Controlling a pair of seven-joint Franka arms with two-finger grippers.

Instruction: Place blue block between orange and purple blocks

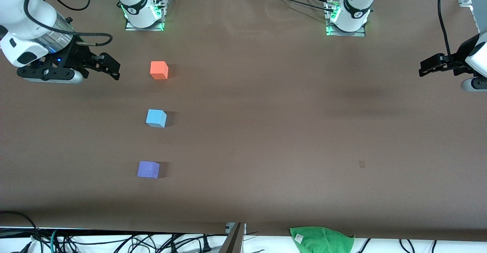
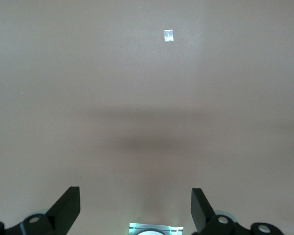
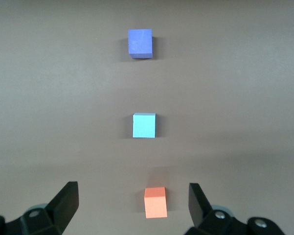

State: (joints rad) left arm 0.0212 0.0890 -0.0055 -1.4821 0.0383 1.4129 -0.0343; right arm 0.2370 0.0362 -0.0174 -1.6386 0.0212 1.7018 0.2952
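Three small cubes lie in a line on the brown table toward the right arm's end. The orange block [image 1: 159,70] is farthest from the front camera, the blue block [image 1: 156,118] is in the middle, and the purple block [image 1: 148,169] is nearest. All three show in the right wrist view: orange [image 3: 155,202], blue [image 3: 144,125], purple [image 3: 140,43]. My right gripper [image 1: 110,67] is open and empty, up in the air beside the orange block. My left gripper [image 1: 428,67] is open and empty, waiting at the left arm's end of the table.
A green cloth [image 1: 322,238] hangs at the table's front edge. Cables lie below that edge. A small pale mark [image 2: 169,35] sits on the table in the left wrist view. The arm bases [image 1: 144,11] stand along the table's back edge.
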